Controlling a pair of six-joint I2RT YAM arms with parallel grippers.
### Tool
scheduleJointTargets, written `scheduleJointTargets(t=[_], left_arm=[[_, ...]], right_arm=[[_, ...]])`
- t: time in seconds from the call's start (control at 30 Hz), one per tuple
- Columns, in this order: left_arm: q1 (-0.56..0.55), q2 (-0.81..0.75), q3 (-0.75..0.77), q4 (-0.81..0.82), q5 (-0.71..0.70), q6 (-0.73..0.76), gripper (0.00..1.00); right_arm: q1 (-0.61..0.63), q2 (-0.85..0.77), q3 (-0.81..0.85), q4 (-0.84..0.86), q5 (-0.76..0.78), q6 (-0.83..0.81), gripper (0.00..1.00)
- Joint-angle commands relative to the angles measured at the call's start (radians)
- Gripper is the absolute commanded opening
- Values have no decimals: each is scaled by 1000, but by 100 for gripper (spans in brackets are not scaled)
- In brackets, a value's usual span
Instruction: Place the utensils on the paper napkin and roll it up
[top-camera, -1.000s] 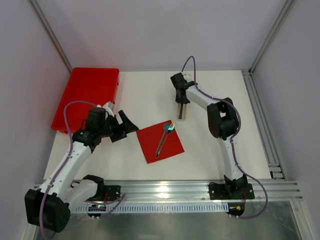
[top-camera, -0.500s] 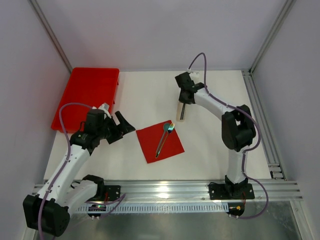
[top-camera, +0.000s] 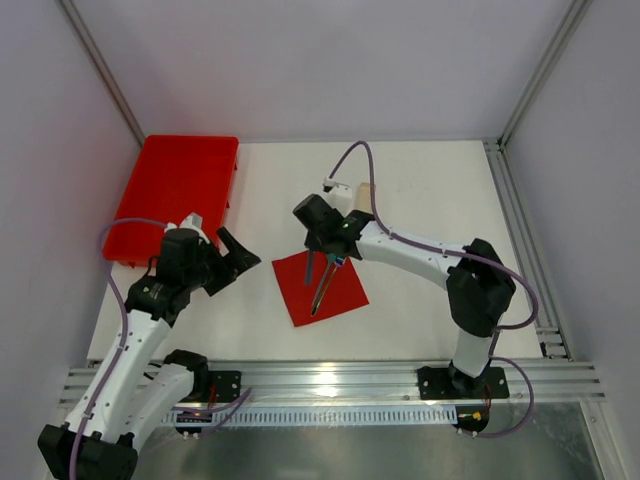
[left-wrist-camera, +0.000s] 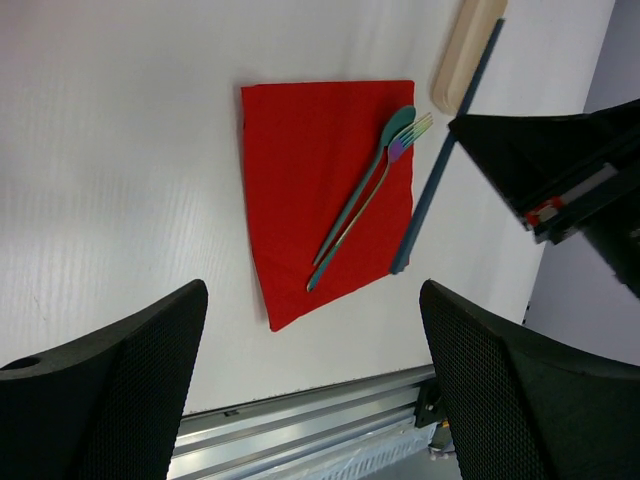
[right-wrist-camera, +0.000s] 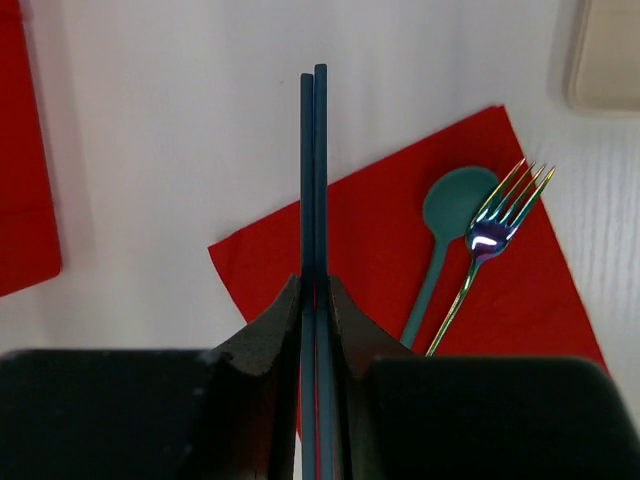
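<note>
The chopsticks (right-wrist-camera: 313, 190) — a slim teal pair lying flush against each other — are pinched in the right claw (right-wrist-camera: 314, 305). Its fingers are closed down to the width of the sticks, which jut straight out ahead of it. Under them lies the paper napkin (right-wrist-camera: 370, 250), flat on the counter (right-wrist-camera: 200, 100); whether the sticks touch it cannot be told. On the sheet, a little to this claw's right, rest the teal spoon (right-wrist-camera: 437, 245) and the iridescent fork (right-wrist-camera: 487, 240), side by side with their heads pointing away from it.

The sticks look light, stiff and smooth, so they are likely to slip or scissor apart unless gripped near the middle and let go low. The napkin is thin and soft and will probably slide or crumple. Its nearest corner or edge seems the place to pinch it for rolling, with the cutlery as a core.

The left claw (top-camera: 235, 260) hangs spread wide and empty, the napkin just ahead of its fingers. A beige strip (right-wrist-camera: 605, 50) lies far ahead of the right claw, and the red tray (top-camera: 180, 185) sits behind the left one.
</note>
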Motion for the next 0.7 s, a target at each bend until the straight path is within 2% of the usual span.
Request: scheduleJointTargets(t=[0.0, 0.33, 0.67], left_arm=[[-2, -40, 26, -34, -26, -29, 88], [-2, -62, 0, -38, 8, -38, 88], [-2, -60, -3, -38, 21, -27, 88]], right_arm=[[39, 31, -11, -23, 71, 203, 4], [75, 82, -37, -42, 105, 339, 4], [78, 180, 17, -112, 138, 369, 4]])
